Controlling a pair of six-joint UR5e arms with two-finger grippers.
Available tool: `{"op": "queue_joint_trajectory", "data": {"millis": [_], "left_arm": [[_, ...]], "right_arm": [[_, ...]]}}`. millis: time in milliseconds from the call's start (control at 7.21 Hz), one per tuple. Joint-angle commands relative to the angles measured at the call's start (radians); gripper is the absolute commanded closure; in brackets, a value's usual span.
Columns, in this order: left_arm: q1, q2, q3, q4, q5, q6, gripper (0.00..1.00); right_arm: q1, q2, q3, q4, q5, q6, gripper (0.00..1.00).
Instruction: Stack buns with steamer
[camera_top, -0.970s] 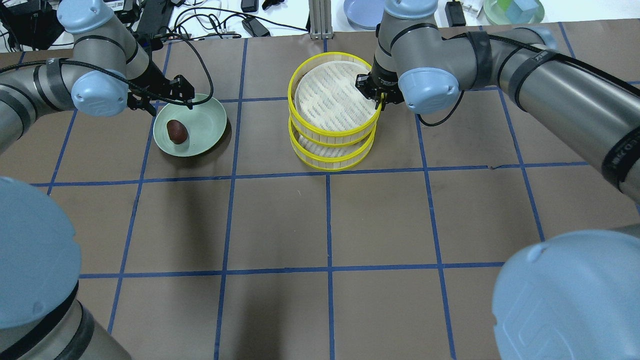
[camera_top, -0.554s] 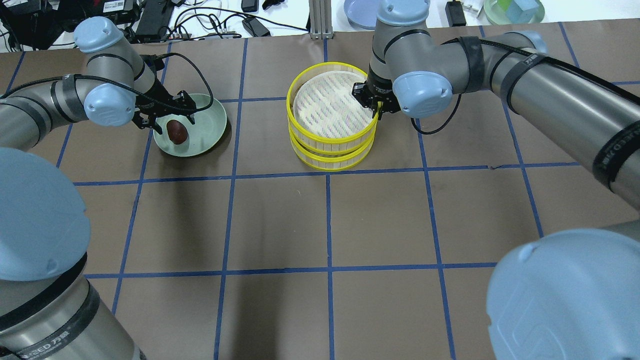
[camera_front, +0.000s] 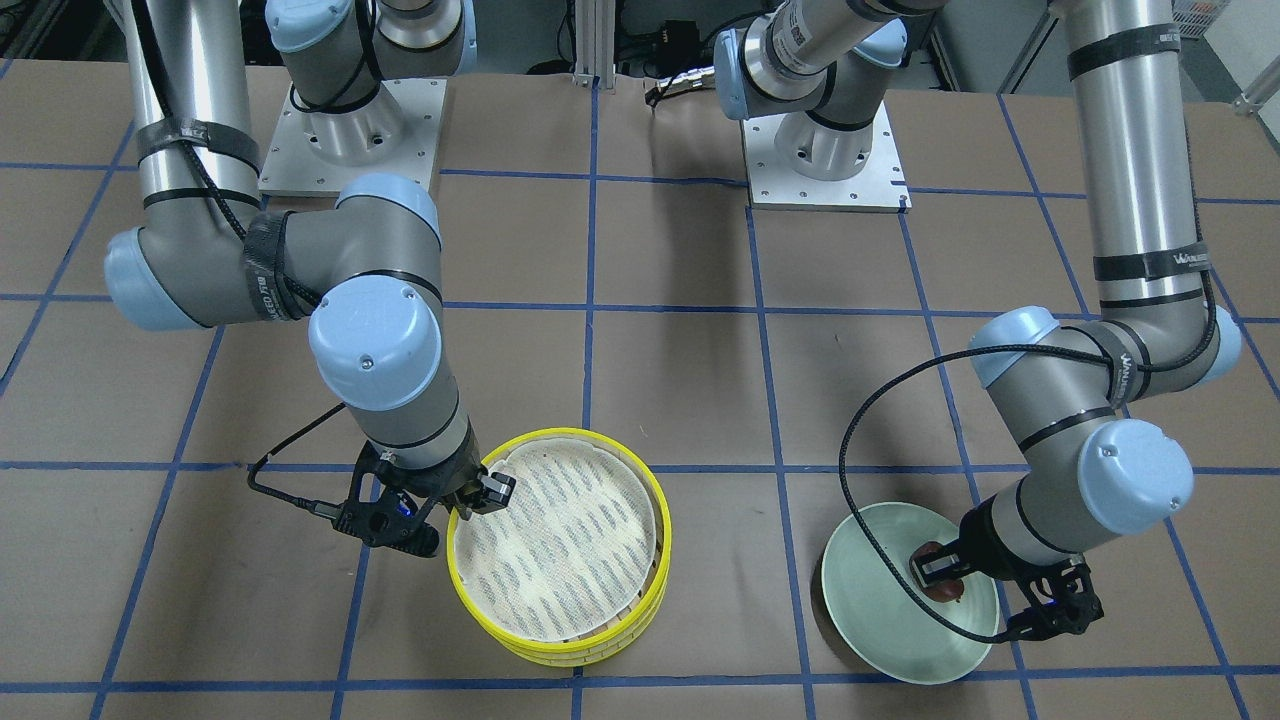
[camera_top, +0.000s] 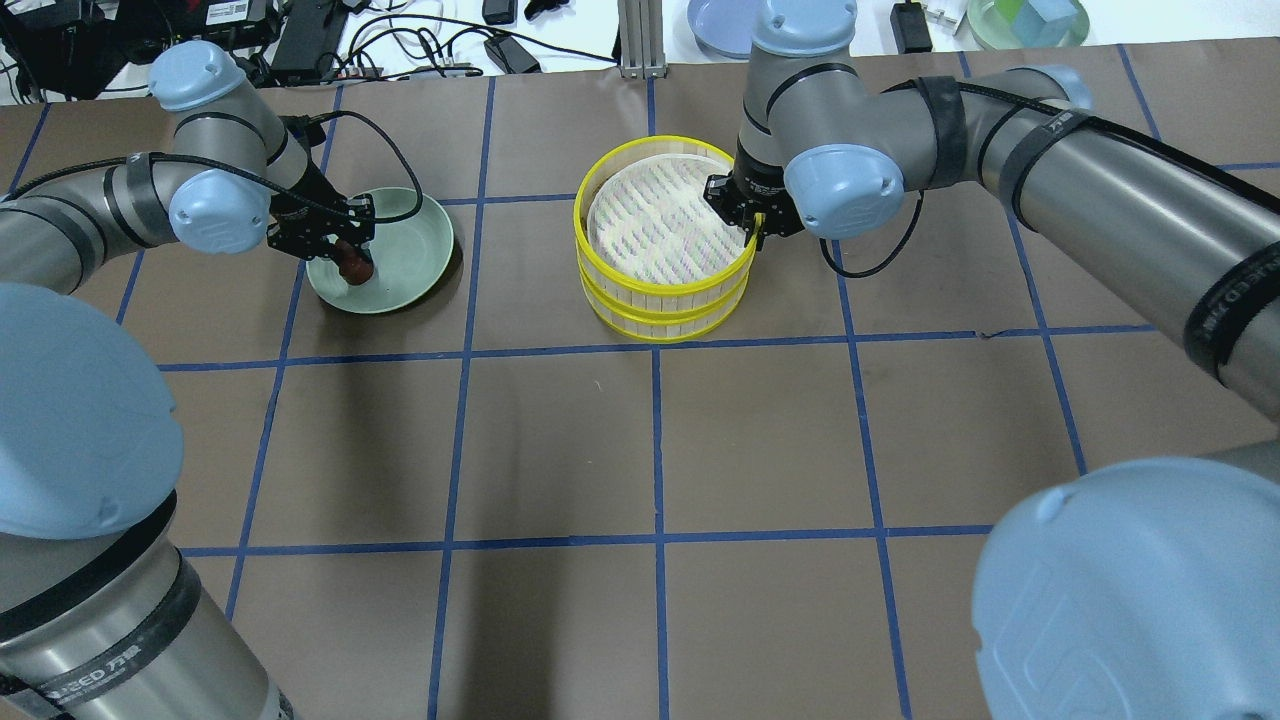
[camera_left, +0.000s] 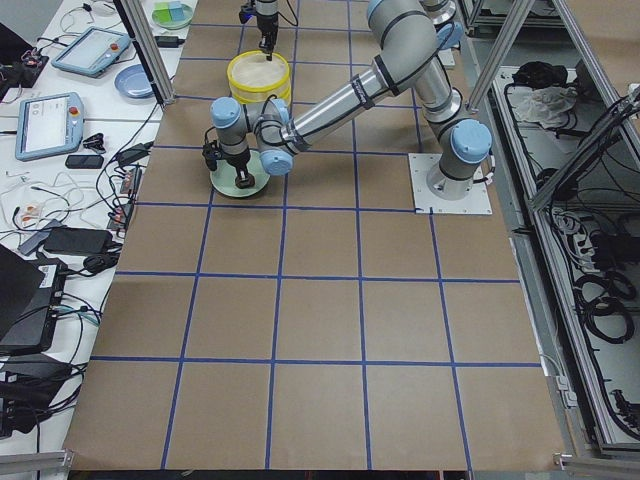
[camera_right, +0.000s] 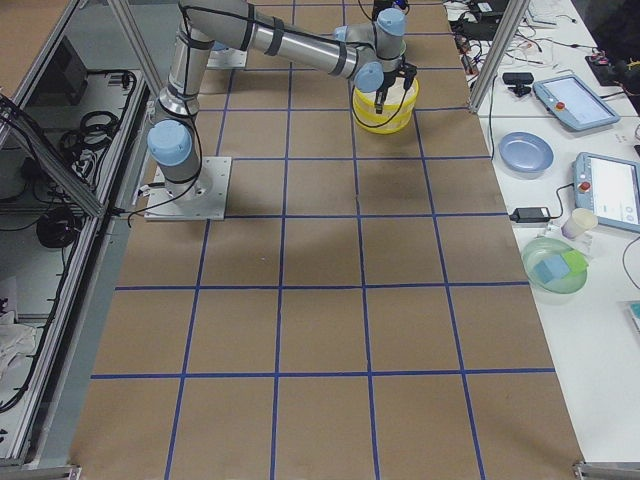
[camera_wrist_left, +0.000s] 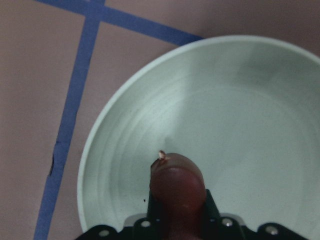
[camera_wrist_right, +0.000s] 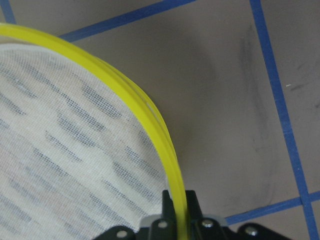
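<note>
Two yellow-rimmed steamer tiers stand stacked at the table's far middle, the upper tier (camera_top: 655, 215) on the lower tier (camera_top: 660, 322). My right gripper (camera_top: 750, 218) is shut on the upper tier's right rim; the right wrist view shows the rim (camera_wrist_right: 150, 115) between its fingers. The dark brown bun (camera_top: 357, 267) lies on the pale green plate (camera_top: 410, 240). My left gripper (camera_top: 343, 248) is down on it, and the left wrist view shows the bun (camera_wrist_left: 177, 177) pinched between the fingers. The cream-white bun is hidden from every view.
A blue plate (camera_top: 720, 25), a green bowl holding blocks (camera_top: 1025, 20), an aluminium post (camera_top: 640, 40) and cables lie beyond the table's far edge. Both arms reach across the far half of the table.
The upper tier has come down from an offset, raised position onto the lower tier. My left gripper has dropped from the plate's far rim onto the brown bun and closed.
</note>
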Motion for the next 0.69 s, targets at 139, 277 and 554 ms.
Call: {"op": "queue_joint_trajectory", "data": {"millis": [139,277,554], "left_arm": [[-0.030,0.081,0.033,-0.010,-0.097,-0.134,1.00],[-0.073,0.113,0.032,-0.013,-0.109,-0.214,1.00],[-0.188,0.173,0.035,-0.004,-0.190,-0.389,1.00]], "right_arm": [[0.000,-0.005,0.011,0.000,-0.004,0.010,0.35],[0.000,-0.006,0.013,-0.002,-0.005,0.013,0.10],[-0.004,-0.041,0.008,0.007,-0.005,-0.045,0.00]]}}
